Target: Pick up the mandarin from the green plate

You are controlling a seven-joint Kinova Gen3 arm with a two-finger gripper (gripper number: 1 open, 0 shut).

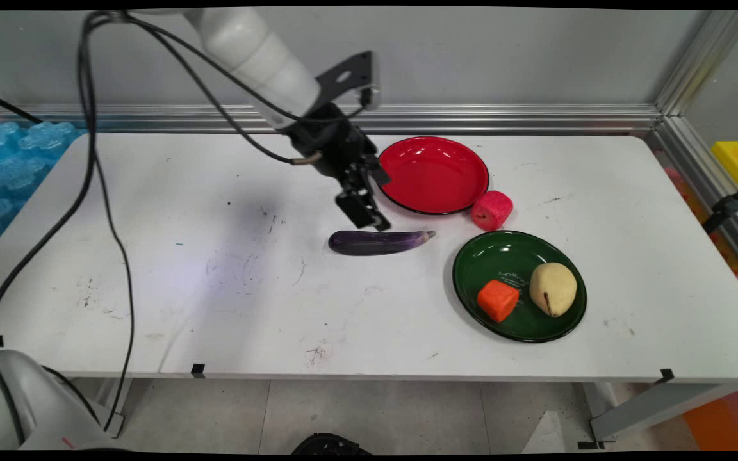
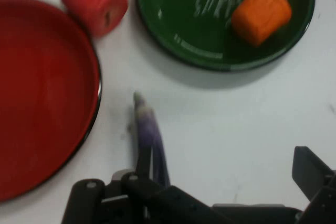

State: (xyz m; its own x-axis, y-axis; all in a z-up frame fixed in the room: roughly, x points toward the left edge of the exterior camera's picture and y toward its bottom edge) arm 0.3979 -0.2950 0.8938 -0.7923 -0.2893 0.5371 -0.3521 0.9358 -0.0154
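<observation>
A dark purple eggplant point(image 1: 375, 242) point(image 2: 149, 129) lies on the white table point(image 1: 215, 288), its stem end pointing right. My gripper point(image 1: 372, 219) point(image 2: 223, 177) hangs well above its middle, open, with nothing held. In the hand view the eggplant runs along the left finger point(image 2: 139, 182), while the right finger point(image 2: 312, 169) stands far off to the side. An empty red plate point(image 1: 433, 174) point(image 2: 42, 93) sits just behind the eggplant.
A red apple-like fruit point(image 1: 492, 210) point(image 2: 95, 1) lies between the red plate and a green plate point(image 1: 503, 256) point(image 2: 210, 30). The green plate holds an orange chunk point(image 1: 498, 299) point(image 2: 261, 11) and a pale pear point(image 1: 553, 289). Black cables point(image 1: 97, 192) hang at left.
</observation>
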